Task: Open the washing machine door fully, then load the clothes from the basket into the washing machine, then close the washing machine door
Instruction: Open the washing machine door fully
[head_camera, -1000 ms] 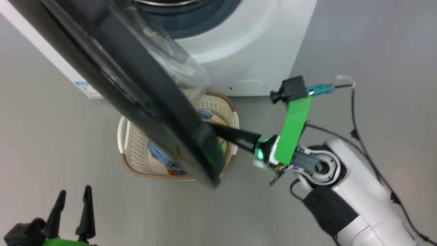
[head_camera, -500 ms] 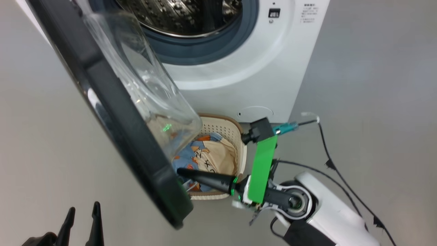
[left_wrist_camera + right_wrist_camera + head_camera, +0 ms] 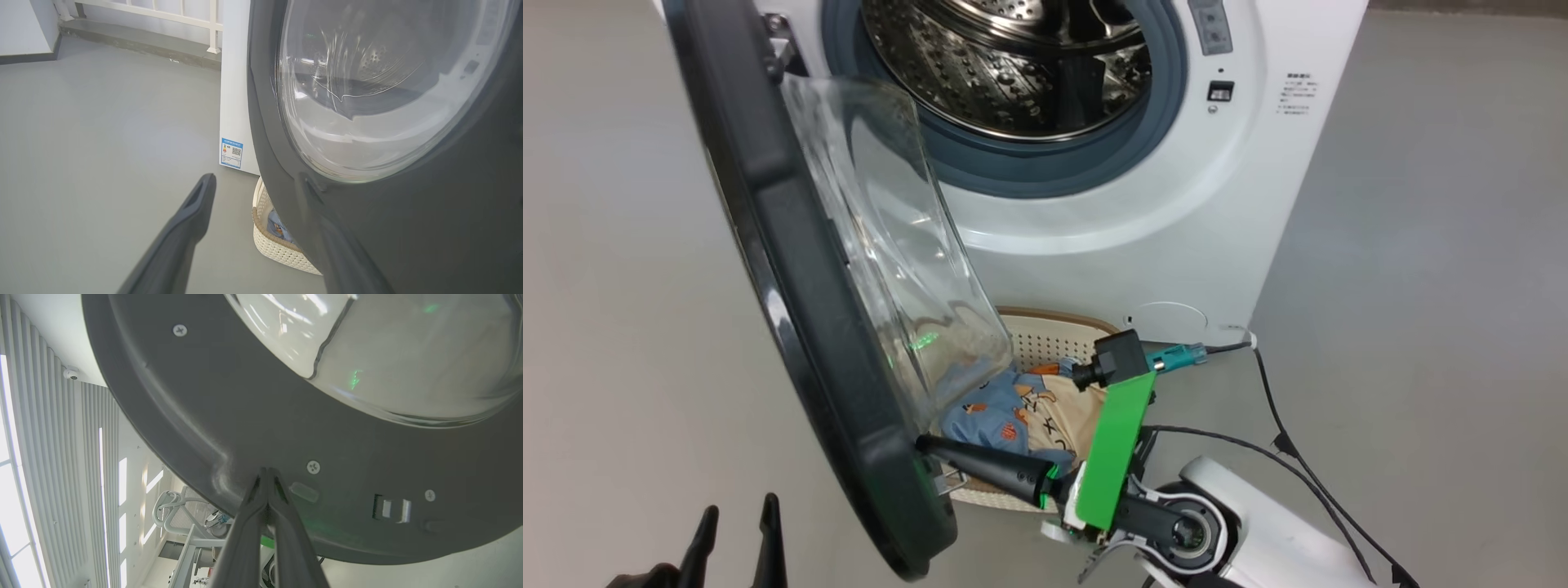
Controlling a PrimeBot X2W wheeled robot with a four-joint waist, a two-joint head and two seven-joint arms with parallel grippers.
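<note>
Currently pushing the washing machine door (image 3: 792, 286) wider with the right gripper (image 3: 266, 473): fingers pressed together, holding nothing, tips planted on the door's dark grey inner face just inside its lower rim, beside a screw. Off the door's outer side, low down, the left gripper (image 3: 739, 531), fingers spread wide, empty, touching nothing. Below the door's clear glass bowl (image 3: 890, 245) and partly screened by it, the basket (image 3: 1054, 331) on the floor, holding the clothes (image 3: 1005, 408), blue bear print and cream. On the door's hinge side, the washing machine (image 3: 1241, 204), steel drum (image 3: 1013, 65) bare.

Judged as partway open, not yet fully.

To do this step well:
- Press square to the inner face, to avoid skidding toward the rim or onto the glass.
- Follow the door's arc around its hinge rather than driving straight.
- Ease off near the end of the swing.
- Hold the left gripper clear of the door's outer side.
- Stop only with the basket free of the door's overhang.
</note>
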